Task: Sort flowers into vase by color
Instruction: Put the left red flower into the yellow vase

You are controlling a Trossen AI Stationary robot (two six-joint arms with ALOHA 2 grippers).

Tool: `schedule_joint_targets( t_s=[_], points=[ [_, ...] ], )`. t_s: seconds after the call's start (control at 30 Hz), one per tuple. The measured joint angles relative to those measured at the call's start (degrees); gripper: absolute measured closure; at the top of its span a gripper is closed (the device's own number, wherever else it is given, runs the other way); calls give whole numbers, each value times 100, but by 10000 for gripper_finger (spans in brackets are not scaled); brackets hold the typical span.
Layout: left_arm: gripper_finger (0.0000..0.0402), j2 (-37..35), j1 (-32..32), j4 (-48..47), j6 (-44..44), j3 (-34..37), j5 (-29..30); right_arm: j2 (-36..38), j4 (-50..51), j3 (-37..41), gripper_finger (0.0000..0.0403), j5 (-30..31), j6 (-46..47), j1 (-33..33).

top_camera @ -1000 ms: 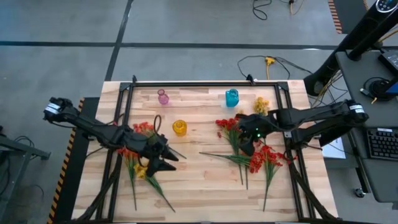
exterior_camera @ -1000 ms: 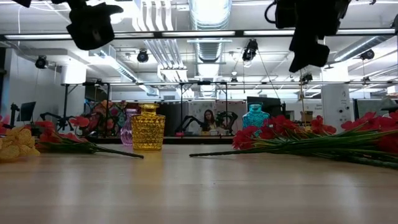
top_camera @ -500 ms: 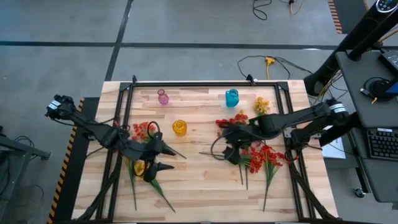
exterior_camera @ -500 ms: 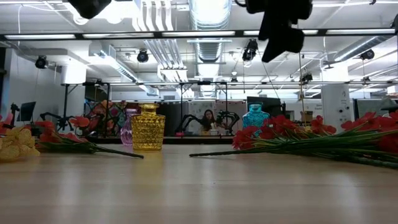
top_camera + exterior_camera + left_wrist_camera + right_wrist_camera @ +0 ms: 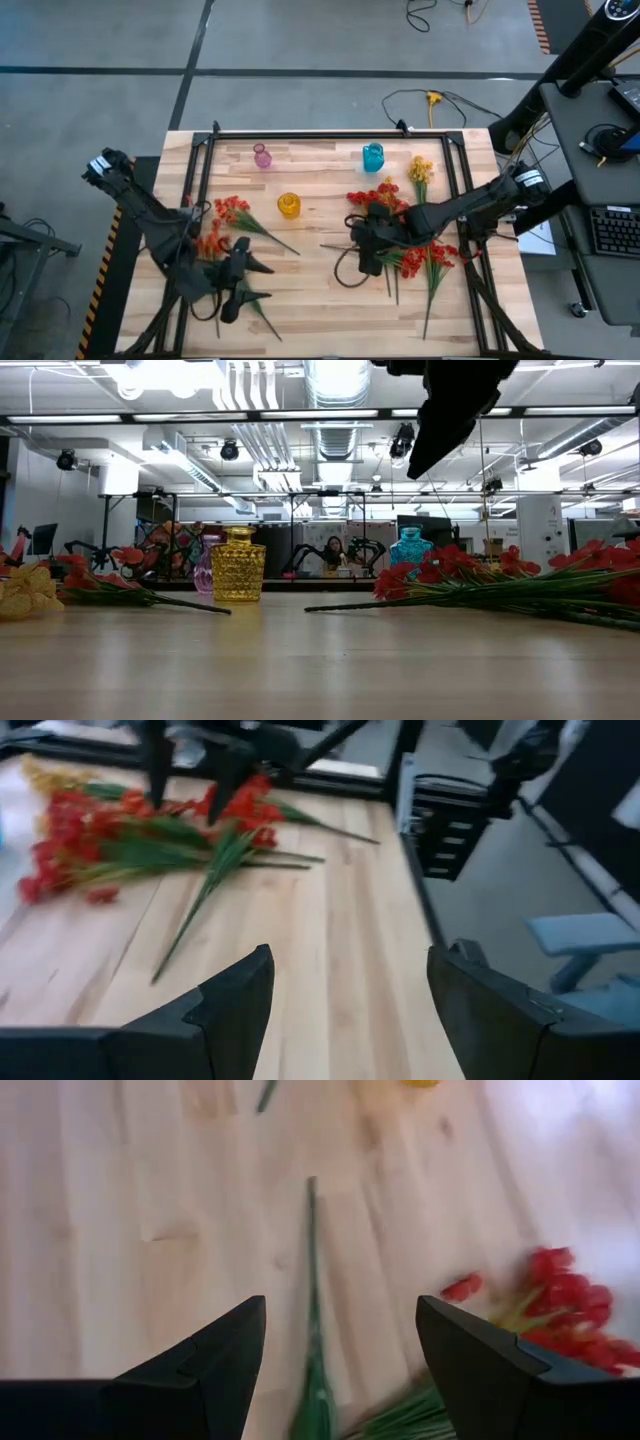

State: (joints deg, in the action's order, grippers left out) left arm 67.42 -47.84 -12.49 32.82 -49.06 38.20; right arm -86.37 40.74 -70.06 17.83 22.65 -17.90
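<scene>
Red-orange sprigs lie flat on the table's left half, partly under my left arm; a yellow cluster lies with them. More red sprigs lie flat on the right half, with a yellow sprig behind them. A yellow vase, a pink vase and a blue vase stand upright. My left gripper is open and empty, above the table near the front edge. My right gripper is open and empty above a stem's free end.
Black frame rails run along the table's left, right and far sides. A loop of cable hangs by my right gripper. Bare wood lies between the two bunches. A person sits far behind the table.
My left gripper has risen and gone toward the table's near and left edges, away from the left bunch. My right gripper has gone toward the table's left and near edges, over the right bunch to the stem ends. The flowers have not moved.
</scene>
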Motion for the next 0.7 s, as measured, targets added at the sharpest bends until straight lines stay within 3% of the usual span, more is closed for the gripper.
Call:
schedule_joint_targets(
  t_s=[0.23, 0.5, 0.7],
  points=[
    [155, -184, -115, -1126, 1153, 2, 202, 2, -409, -13, 152, 124, -64, -372],
    [155, -205, -108, -1612, 1318, 35, 305, 7, -410, -443, 152, 124, -267, -191],
    [155, -410, -90, -1993, 912, 35, 711, 7, -350, -970, 152, 21, 979, 245]
  ],
)
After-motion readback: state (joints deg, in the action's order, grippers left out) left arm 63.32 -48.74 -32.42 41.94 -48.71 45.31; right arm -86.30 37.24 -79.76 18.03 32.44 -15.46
